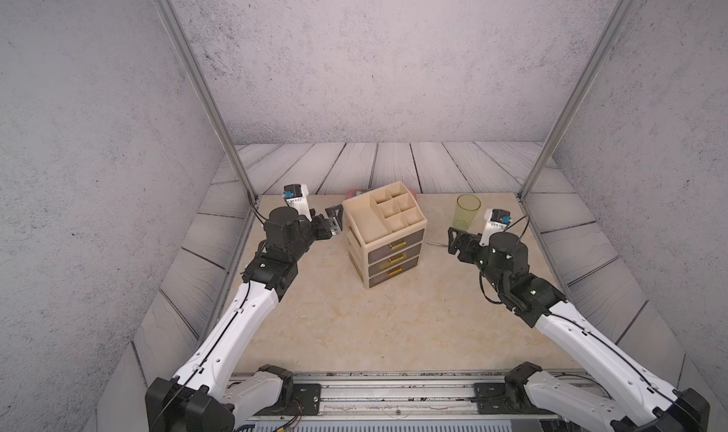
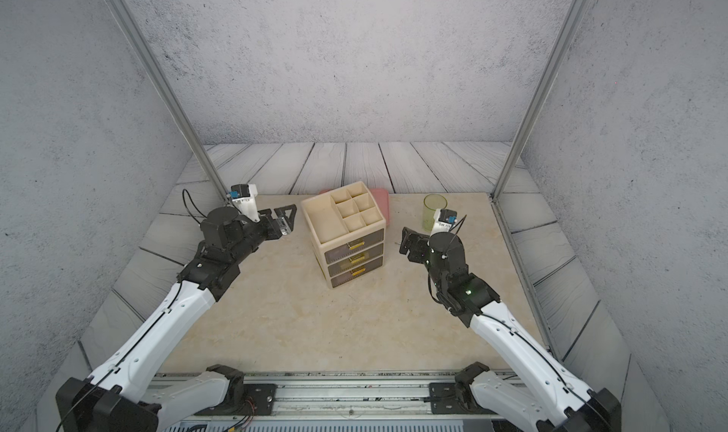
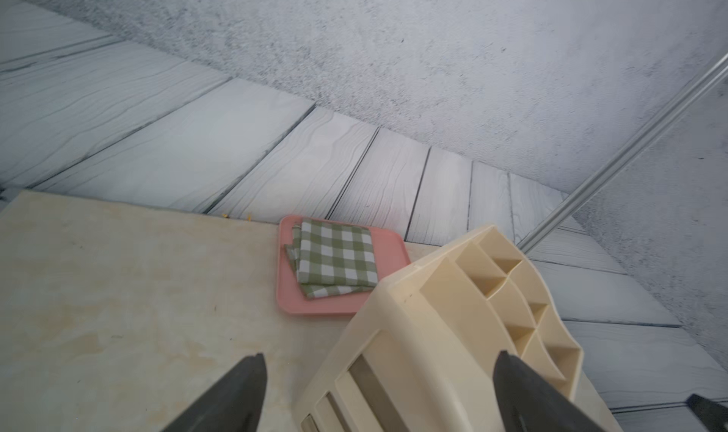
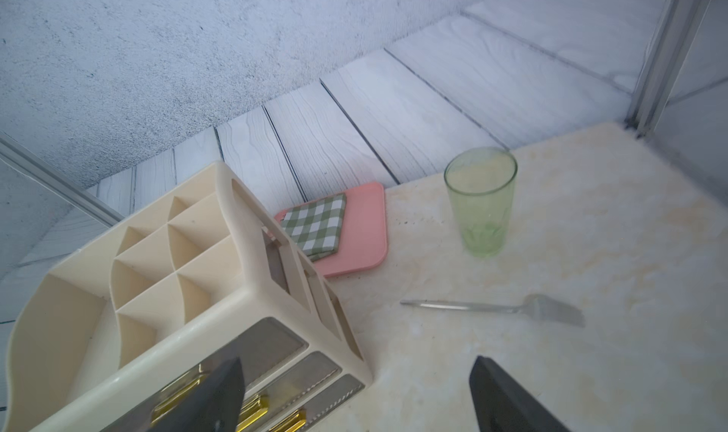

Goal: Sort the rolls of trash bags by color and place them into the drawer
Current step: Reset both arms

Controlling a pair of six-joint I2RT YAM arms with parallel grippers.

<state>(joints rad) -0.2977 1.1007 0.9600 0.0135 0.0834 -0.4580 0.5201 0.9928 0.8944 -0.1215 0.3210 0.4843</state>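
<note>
Searching all four views for the rolls of trash bags turns up none. No pastel cylinder lies on the beige marbled tabletop (image 1: 354, 323), and none sits in the open top compartments of the cream plastic organiser (image 1: 384, 213) at the centre of the frame in both top views. If the rolls are here at all they are hidden, possibly inside the organiser's three drawers (image 1: 396, 257). These have smoky grey fronts and gold handles, all are shut, and their contents cannot be made out.

Judging by what they are, such rolls should be light, a little squashy, slick-skinned and apt to roll, so a pinch across the middle of the cylinder looks safest. The organiser also looks light. A pull on a gold handle may drag the whole unit unless the other arm braces it.

The left gripper (image 1: 337, 220) hovers just left of the organiser's top, its jaws spread wide with nothing between them. The right gripper (image 1: 453, 242), right of centre, is equally wide and empty.

Further out are a translucent green plastic cup (image 1: 468, 209) standing upright, a silver metal fork (image 4: 512, 310) lying flat, and a pink plastic tray (image 4: 366, 229) carrying a folded green-checked cloth (image 3: 335, 258).
</note>
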